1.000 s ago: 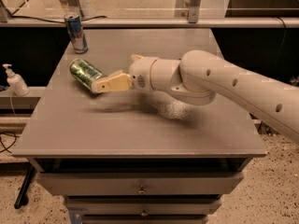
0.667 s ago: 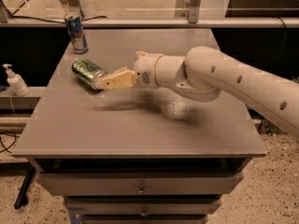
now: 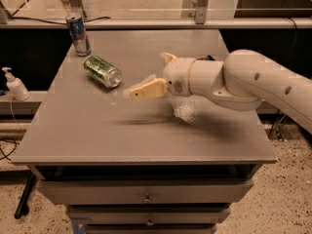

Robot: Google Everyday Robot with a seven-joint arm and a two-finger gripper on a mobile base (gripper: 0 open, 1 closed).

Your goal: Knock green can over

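Toward the far-left part of the worktop [image 3: 87,130], the green can [image 3: 102,71] lies on its side, silver top turned toward the front-right. Nothing touches it. Close behind it, near the far-left corner, a blue-and-silver can [image 3: 78,34] stands upright. The two are apart.

The white arm [image 3: 253,82] reaches in over the right edge. The pincer [image 3: 144,89] hovers above the middle of the worktop, pointing left toward the green can, near it but clear of it. It is open. It grips nothing.

Off the left edge, lower down, a soap pump bottle [image 3: 15,84] stands on a ledge. Drawers [image 3: 146,196] sit under the front edge.
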